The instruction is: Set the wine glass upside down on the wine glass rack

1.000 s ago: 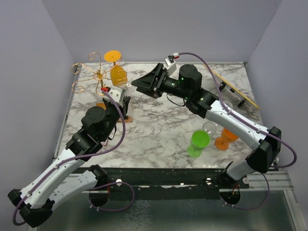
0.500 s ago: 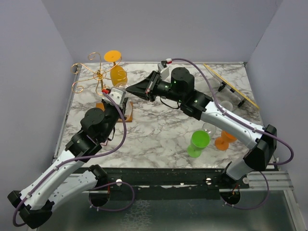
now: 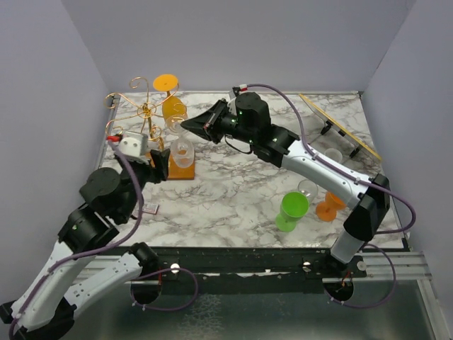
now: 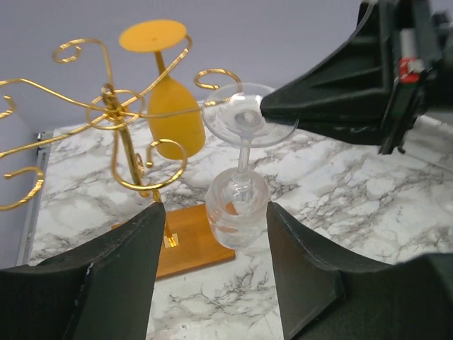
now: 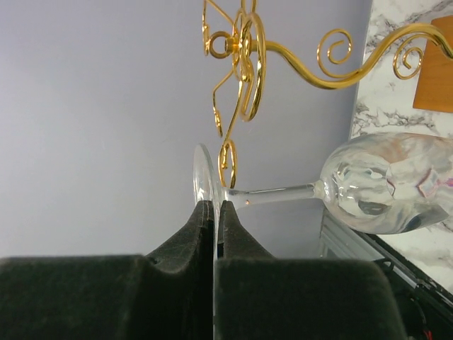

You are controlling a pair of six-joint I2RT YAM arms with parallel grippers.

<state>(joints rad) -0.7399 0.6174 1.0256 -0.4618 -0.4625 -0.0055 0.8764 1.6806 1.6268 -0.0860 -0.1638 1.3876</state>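
Note:
The clear wine glass (image 4: 237, 205) stands upside down in the air, foot up, just right of the rack's post. My right gripper (image 3: 185, 123) is shut on the rim of its foot (image 5: 205, 170); the stem runs from there to the bowl (image 5: 386, 184). The wine glass rack (image 3: 145, 110) is gold wire with curled arms (image 4: 113, 113) on an orange-brown wooden base (image 4: 187, 237). An orange glass (image 4: 173, 106) hangs inverted in it. My left gripper (image 4: 212, 212) is open, its fingers (image 4: 106, 283) short of the bowl and clear of it.
A green glass (image 3: 291, 210), an orange glass (image 3: 331, 205) and a clear one (image 3: 308, 188) stand at the near right. A yellow-edged board (image 3: 340, 127) lies at the back right. Grey walls enclose the marble table (image 3: 233, 191).
My right gripper came in and shut on the glass's foot. My left gripper let go of the stem, opened and drew back to the near left.

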